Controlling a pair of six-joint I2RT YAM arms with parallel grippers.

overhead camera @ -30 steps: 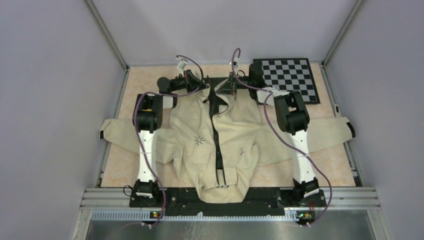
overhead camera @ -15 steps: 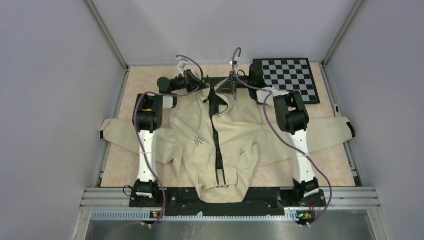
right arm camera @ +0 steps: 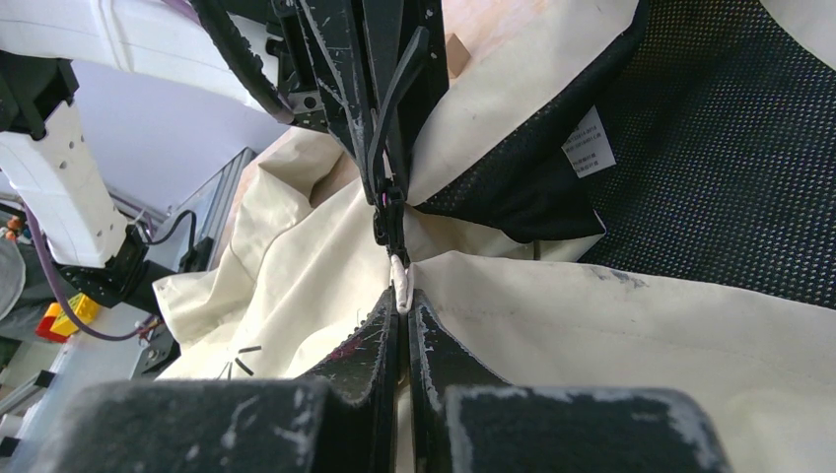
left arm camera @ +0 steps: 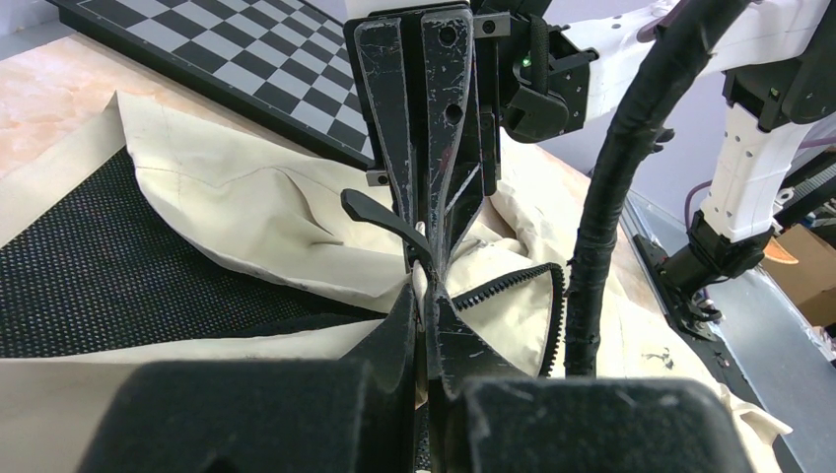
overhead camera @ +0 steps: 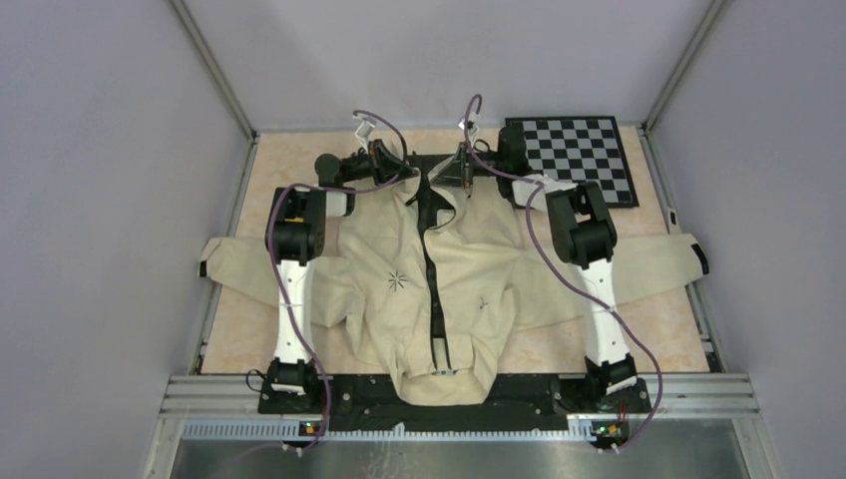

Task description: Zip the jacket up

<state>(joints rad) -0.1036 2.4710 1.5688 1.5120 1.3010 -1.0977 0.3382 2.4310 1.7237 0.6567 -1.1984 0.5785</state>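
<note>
Tan tabletop (overhead camera: pixel 299 165) boxed in by grey walls, checkerboard (overhead camera: pixel 574 155) at upper right of the top view. Jacket (overhead camera: pixel 479 254) spread flat mid-frame, sleeves out to left and right, starburst logo (overhead camera: pixel 397 280) left of centre. Zipper (overhead camera: pixel 431 289) undone all along the middle, splayed widest at the upper end. Black mesh lining (right arm camera: pixel 730 158) and a white label (right arm camera: pixel 589 143) exposed there. Both arms reaching to that opening, tips nearly meeting.

Left wrist view: left gripper (left arm camera: pixel 425 296) clenched on a cream nub of jacket just beside the parted zipper, at lower centre of frame.

Right wrist view: right gripper (right arm camera: pixel 399 296) clamped on the same pale edge, opposing fingers directly across at top centre. Small black zipper part between the two tips; can't tell which side holds it.
</note>
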